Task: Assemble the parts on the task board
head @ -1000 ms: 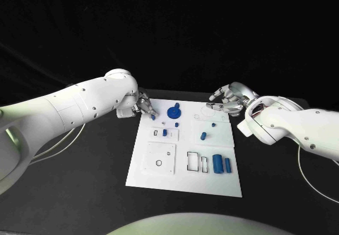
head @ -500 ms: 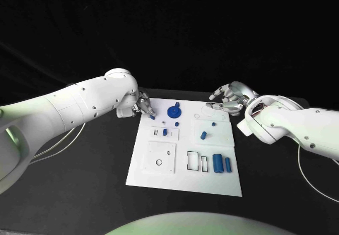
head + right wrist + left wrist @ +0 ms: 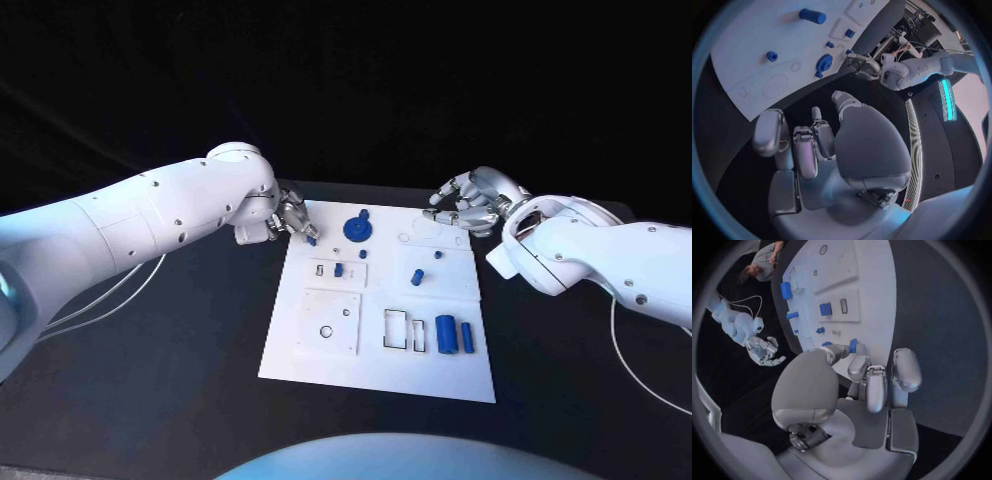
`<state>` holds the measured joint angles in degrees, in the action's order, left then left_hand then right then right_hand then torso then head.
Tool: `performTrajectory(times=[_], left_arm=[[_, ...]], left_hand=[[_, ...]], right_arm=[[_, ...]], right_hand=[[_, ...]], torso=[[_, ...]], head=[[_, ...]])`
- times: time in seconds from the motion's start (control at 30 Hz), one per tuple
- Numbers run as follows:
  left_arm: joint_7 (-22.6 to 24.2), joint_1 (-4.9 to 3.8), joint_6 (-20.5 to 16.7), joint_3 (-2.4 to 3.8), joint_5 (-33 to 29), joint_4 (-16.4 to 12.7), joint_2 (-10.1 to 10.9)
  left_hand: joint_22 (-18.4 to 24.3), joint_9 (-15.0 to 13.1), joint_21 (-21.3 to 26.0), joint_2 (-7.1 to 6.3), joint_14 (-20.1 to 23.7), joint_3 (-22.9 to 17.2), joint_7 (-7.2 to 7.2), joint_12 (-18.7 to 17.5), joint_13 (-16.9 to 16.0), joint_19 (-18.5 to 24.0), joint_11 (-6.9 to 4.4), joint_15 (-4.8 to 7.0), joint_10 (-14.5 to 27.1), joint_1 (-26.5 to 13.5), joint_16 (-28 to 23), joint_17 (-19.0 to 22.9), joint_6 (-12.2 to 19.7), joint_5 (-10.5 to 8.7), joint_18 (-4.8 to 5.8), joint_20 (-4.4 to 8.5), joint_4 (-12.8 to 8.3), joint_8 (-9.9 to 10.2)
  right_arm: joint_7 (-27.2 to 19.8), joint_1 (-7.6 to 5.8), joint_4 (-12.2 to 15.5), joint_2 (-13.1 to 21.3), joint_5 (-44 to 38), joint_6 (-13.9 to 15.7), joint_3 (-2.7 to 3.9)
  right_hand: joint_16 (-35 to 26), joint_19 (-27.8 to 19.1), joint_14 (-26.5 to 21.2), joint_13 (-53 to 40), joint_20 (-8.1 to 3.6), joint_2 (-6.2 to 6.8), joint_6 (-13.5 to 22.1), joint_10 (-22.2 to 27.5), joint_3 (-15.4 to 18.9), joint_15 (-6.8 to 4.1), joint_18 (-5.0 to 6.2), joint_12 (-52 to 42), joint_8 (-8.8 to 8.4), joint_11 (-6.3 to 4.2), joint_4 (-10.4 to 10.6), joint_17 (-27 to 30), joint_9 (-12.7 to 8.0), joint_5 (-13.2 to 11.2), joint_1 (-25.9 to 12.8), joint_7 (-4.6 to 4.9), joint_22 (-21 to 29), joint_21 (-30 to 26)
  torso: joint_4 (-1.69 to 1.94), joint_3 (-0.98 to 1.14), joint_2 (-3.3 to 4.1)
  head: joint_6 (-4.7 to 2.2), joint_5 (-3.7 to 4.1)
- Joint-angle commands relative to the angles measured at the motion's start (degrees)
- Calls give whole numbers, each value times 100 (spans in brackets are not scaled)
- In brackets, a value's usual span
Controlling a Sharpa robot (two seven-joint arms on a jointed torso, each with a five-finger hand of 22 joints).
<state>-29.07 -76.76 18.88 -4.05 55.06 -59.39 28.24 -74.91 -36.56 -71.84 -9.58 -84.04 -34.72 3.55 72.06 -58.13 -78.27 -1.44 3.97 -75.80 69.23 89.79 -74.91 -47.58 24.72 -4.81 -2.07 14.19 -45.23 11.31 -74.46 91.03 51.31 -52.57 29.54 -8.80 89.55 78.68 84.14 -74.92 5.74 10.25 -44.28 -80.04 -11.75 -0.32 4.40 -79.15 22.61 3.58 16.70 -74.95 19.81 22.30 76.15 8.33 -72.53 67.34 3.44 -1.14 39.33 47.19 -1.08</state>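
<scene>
- At the far left corner of the task board (image 3: 378, 375), the left hand (image 3: 293, 217) is pinching a small blue part (image 3: 312, 239) between thumb and a fingertip, its other fingers curling loosely beside it; the left wrist view is showing the part (image 3: 853, 345) sitting just over the board's edge.
- Across the white board, blue parts are lying scattered: a round knobbed piece (image 3: 358, 230) near the far edge, a small peg (image 3: 415, 277) mid-board, and two cylinders (image 3: 453, 334) resting side by side near the right edge.
- At the far right corner, the right hand (image 3: 469, 205) is hovering with fingers spread and lightly bent, gripping nothing, its fingertips (image 3: 436, 214) hanging well above the board.
</scene>
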Motion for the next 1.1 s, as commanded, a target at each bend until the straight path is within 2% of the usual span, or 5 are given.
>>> performTrajectory(times=[0.03, 0.23, 0.4, 0.73, 1.1], left_arm=[[118, -6, -395, 14, -247, -279, 134], [107, -8, -628, 26, -133, -942, 484], [83, -6, -685, 27, -58, -1310, 670], [95, 24, -754, 15, 241, -1636, 813], [85, 165, -643, -16, 443, -1693, 817]], left_hand=[[-517, -122, -30, -12, -596, -1170, -78, 25, -20, -48, 1, 43, -63, -74, 21, -1509, -141, 91, 10, -2, -1231, -20], [-528, -131, -35, -36, -596, -1206, -93, 39, -57, -55, -12, 55, -107, -114, 21, -1509, -190, 152, 10, 10, -1283, -22], [-532, -133, -39, -42, -596, -1219, -96, 37, -56, -58, -15, 58, -114, -127, 21, -1509, -203, 172, 11, 13, -1293, -22], [-551, -145, -56, -77, -596, -1268, -111, 52, -96, -74, -27, 71, -166, -182, 21, -1509, -254, 273, 15, 26, -1337, -22], [-558, -152, -58, -95, -596, -1289, -117, 50, -101, -77, -32, 75, -183, -204, 21, -1509, -278, 332, 16, 32, -1362, -22]], right_arm=[[-37, 8, 2, 9, -38, -14, 0], [-34, 14, -19, 25, -63, -15, 0], [-31, 20, -47, 31, -117, -66, -1], [-21, 35, -59, 35, -149, -118, -1], [-17, 44, -47, 25, -153, -109, -1]], right_hand=[[-22, -16, 539, -44, -45, 12, 19, 23, -37, -44, 120, 39, 33, -30, -11, -1306, -10, 38, -49, -28, 11, -30], [-25, -14, 538, -7, -61, 40, -78, 51, -197, -64, 122, 68, 132, -56, -59, -1303, 24, 26, 100, -53, 8, -50], [-24, 7, 540, 30, -96, -7, -334, 51, -504, -105, 117, 95, 171, -104, -32, -1308, 18, -347, 157, -110, -23, -43], [-23, 19, 541, 2, -124, 16, -508, 12, -625, -136, 114, 71, 151, -139, -19, -1311, 9, -395, 54, -150, -41, -40], [-25, 19, 539, 11, -128, 40, -509, 16, -633, -139, 115, 78, 135, -140, -19, -1305, 5, -393, 28, -150, -40, -45]], torso=[[7, 3, -7], [30, 6, -38], [27, 4, -59], [30, 7, -42], [28, 5, -40]], head=[[-17, -22], [-15, -41], [-12, -33], [-22, -36], [-3, -55]])
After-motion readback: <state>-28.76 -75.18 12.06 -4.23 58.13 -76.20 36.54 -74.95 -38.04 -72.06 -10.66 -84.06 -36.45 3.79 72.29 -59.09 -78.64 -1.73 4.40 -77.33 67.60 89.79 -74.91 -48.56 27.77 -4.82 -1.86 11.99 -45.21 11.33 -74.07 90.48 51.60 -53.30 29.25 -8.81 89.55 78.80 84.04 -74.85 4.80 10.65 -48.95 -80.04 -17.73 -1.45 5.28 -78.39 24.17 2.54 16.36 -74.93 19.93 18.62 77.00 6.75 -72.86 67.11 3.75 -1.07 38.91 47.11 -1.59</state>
